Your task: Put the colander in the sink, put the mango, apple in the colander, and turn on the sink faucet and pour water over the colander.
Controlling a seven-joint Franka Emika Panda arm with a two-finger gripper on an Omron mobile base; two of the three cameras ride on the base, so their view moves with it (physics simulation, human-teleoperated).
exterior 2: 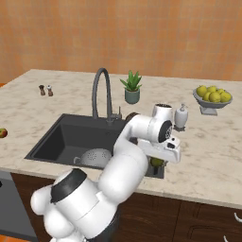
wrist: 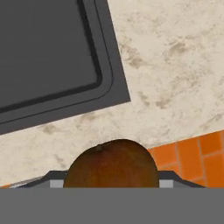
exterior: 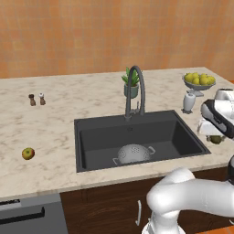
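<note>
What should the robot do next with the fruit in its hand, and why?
Probably carry the mango, held in the gripper, left over the sink to the colander, which already sits in the basin and looks empty.

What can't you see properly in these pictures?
- Mango: hand view, its lower half is cut off at the bottom of the picture.
- Colander: right base view, the arm covers its right side.
- Sink: right base view, the arm hides its right end.
- Shakers: left base view, too small to tell salt from pepper.
</note>
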